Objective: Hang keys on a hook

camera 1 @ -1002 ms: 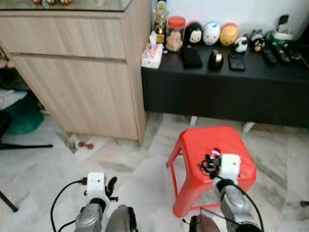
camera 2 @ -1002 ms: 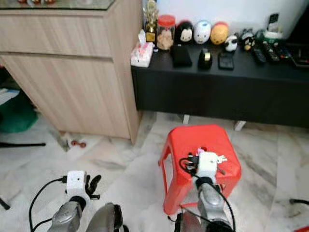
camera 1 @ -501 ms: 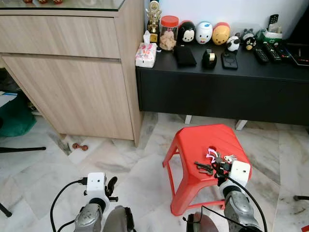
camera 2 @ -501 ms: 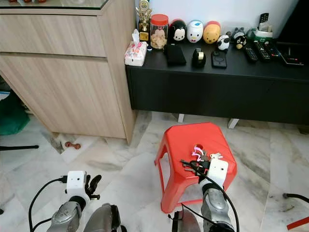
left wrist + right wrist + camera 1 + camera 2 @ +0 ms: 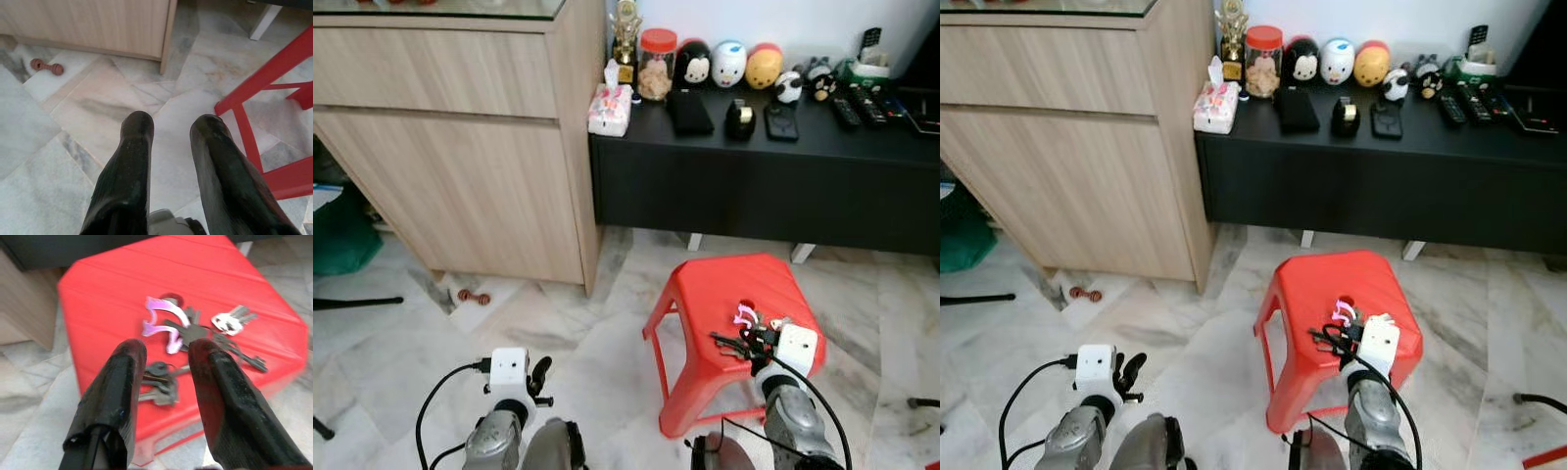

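Right hand [image 5: 166, 362] edged closer, open over keys [image 5: 188, 335].

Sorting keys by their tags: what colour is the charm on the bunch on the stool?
Pink charm, clearest in the right wrist view.

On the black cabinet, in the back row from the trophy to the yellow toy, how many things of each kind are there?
Trophy: 1
Jar with red lid: 1
Big round toys: 3
Total: 5
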